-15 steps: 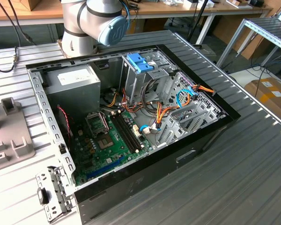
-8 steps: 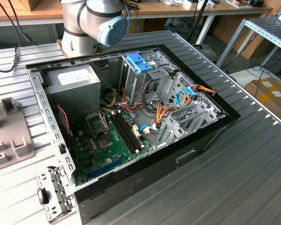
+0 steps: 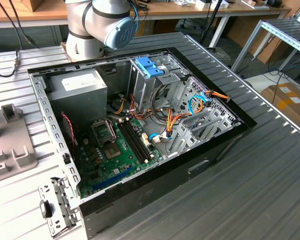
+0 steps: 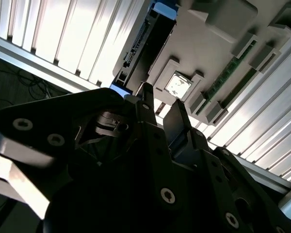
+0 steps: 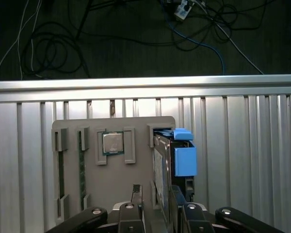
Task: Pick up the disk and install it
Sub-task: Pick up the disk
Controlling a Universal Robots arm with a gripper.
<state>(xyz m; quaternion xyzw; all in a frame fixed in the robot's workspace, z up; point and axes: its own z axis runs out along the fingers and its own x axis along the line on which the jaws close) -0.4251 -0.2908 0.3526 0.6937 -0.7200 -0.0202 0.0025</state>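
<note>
The disk stands on its long edge in a slot of a grey tray, below the hand. It is a thin silver-grey metal slab. A pale label shows on the face turned toward the rest of the tray, and a bright blue rail with a blocky tab runs down its other face. In the second wrist view the disk shows its dark underside and a row of connector pins, with blue at both ends.

The hand hangs low over the tray's near edge and points almost straight down. Its dark fingers sit above the disk's near end, off to its label side. They are spread, and in the second wrist view light shows between the fingers. The hand is released and clamps nothing. The pad on the label side does not touch the metal, and I cannot tell whether the other pad does.

Beyond the fingers, on the label side, a square chip lies in its own pocket of the tray. A memory stick lies farther over. The tray rests on a ribbed metal bench.

In the exterior view the arm rises from the bench just behind an open computer case.
</note>
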